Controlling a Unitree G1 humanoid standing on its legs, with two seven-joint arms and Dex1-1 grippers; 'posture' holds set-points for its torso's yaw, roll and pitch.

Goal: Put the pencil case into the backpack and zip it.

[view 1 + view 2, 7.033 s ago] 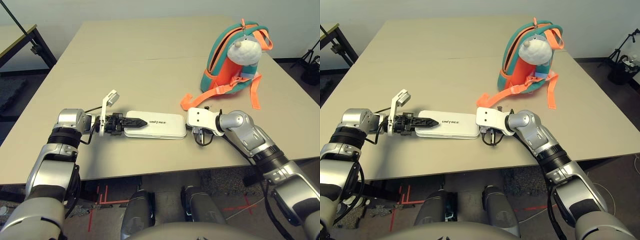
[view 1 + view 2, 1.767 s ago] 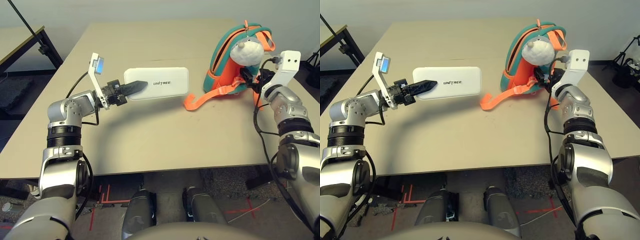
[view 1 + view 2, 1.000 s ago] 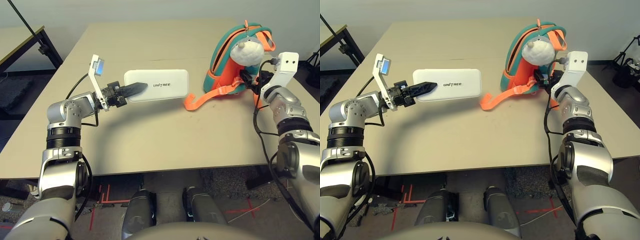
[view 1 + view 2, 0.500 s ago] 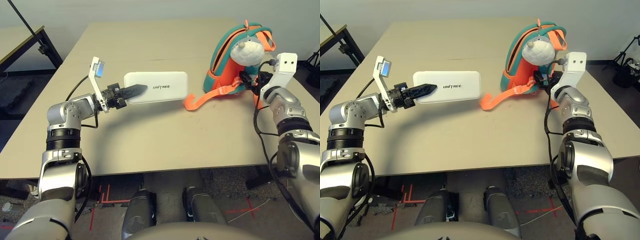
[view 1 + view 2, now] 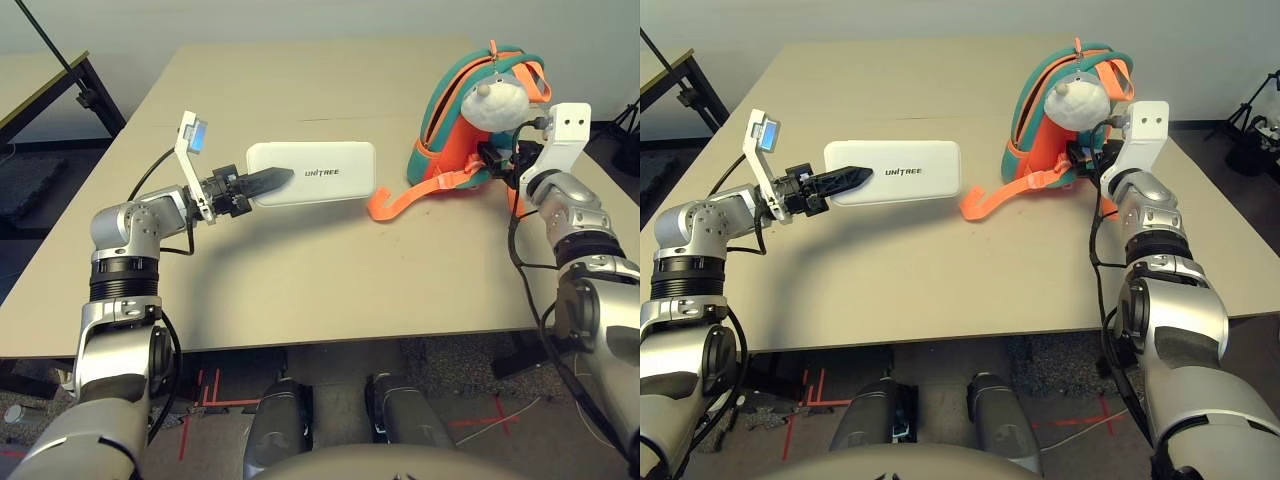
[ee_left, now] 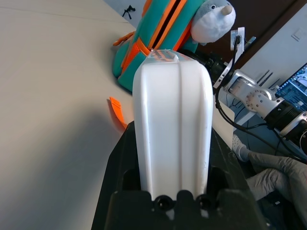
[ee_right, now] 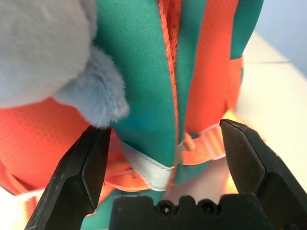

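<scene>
Case (image 5: 312, 172) lifted off table (image 5: 300, 270) since 7 s back; right arm relocated from case end to backpack (image 5: 455, 110). Left gripper (image 5: 262, 182) clamped on case's left end, holding it level in air, well apart from backpack. Backpack upright at right, plush toy (image 5: 494, 100) on front. Right gripper (image 7: 165, 158) jaws wide apart, straddling backpack edge, gripping nothing. Pickup done; insertion and zipping remain.

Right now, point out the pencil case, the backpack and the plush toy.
pencil case (image 5: 330, 172), left eye view, on its flat white face beside the lettering.
backpack (image 5: 437, 110), left eye view, on its teal side panel.
plush toy (image 5: 1076, 104), right eye view, on its rounded grey-white body.
</scene>
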